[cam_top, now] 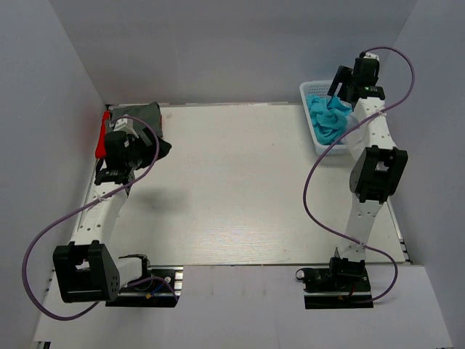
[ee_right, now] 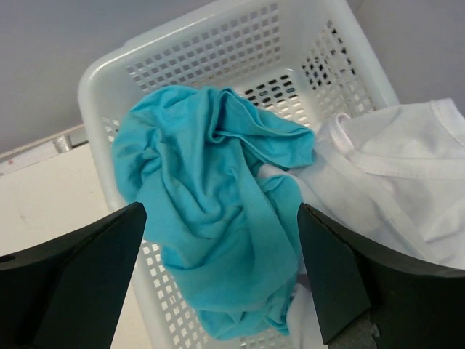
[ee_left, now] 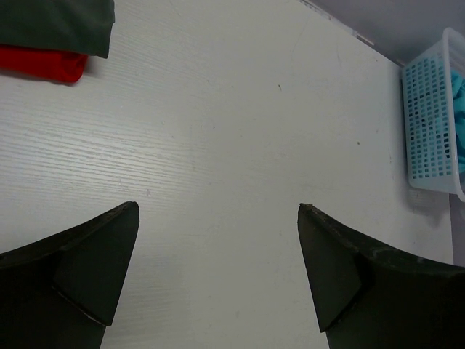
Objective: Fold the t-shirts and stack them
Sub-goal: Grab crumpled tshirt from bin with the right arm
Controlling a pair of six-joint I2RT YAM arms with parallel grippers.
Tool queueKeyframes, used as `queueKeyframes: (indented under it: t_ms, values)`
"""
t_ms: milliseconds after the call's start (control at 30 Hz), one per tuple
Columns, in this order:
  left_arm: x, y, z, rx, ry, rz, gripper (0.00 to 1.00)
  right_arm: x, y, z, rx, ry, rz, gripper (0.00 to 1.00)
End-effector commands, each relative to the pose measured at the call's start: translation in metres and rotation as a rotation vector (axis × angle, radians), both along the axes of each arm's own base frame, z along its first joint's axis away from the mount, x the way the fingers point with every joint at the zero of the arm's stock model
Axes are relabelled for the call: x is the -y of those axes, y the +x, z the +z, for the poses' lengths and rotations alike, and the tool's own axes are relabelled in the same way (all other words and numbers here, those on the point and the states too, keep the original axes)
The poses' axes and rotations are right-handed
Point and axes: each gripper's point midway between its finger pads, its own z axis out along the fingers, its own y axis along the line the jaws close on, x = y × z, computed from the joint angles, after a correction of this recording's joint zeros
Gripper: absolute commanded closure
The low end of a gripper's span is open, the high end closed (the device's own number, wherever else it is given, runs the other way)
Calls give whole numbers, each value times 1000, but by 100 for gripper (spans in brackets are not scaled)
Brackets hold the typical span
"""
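A folded dark grey t-shirt (cam_top: 139, 116) lies on a folded red t-shirt (cam_top: 102, 135) at the table's back left; both show in the left wrist view, the grey one (ee_left: 58, 22) over the red one (ee_left: 43, 64). My left gripper (ee_left: 218, 240) is open and empty above bare table, beside that stack. A crumpled turquoise t-shirt (ee_right: 211, 211) lies inside the white mesh basket (ee_right: 109, 80), next to a white t-shirt (ee_right: 392, 174). My right gripper (ee_right: 221, 247) is open above the turquoise shirt, holding nothing.
The basket (cam_top: 314, 91) stands at the table's back right corner, with the turquoise shirt (cam_top: 327, 120) inside it. It also shows in the left wrist view (ee_left: 429, 131). Grey walls enclose the table on three sides. Purple cables loop beside both arms.
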Motion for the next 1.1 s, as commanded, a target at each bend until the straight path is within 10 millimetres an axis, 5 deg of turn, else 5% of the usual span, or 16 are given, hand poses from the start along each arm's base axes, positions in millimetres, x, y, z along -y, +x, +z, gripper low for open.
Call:
queueKeyframes:
  t_ms: [0,200,367,667,767,833,867,933,1033,1067]
  values:
    - [0,2,10,23,8,-6,0,21,-19,34,27,-64,-81,10]
    - [1,3,6,18,20,-22,0,43,-43,-1,-123,-151,-157,10]
    - [1,1,4,9,20,-23,0,80,-70,-42,-293,-226,-326,10]
    - [1,4,5,9,28,-26,0,87,-80,-107,-457,-195,-292,10]
    - [1,4,7,9,28,-26,0,88,-79,-120,-473,-170,-289,26]
    - [1,4,7,9,28,-26,0,89,-73,-118,-442,-154,-299,48]
    - [-1,4,7,9,32,-18,0,86,-70,-115,-429,-146,-287,74]
    - [-1,2,9,10,32,-18,0,84,-62,-100,-376,-123,-274,100]
    - [0,1,13,23,32,-18,0,80,-51,-47,-236,-112,-248,100]
    - [0,0,16,32,33,-18,0,79,-51,-12,-161,-117,-240,100]
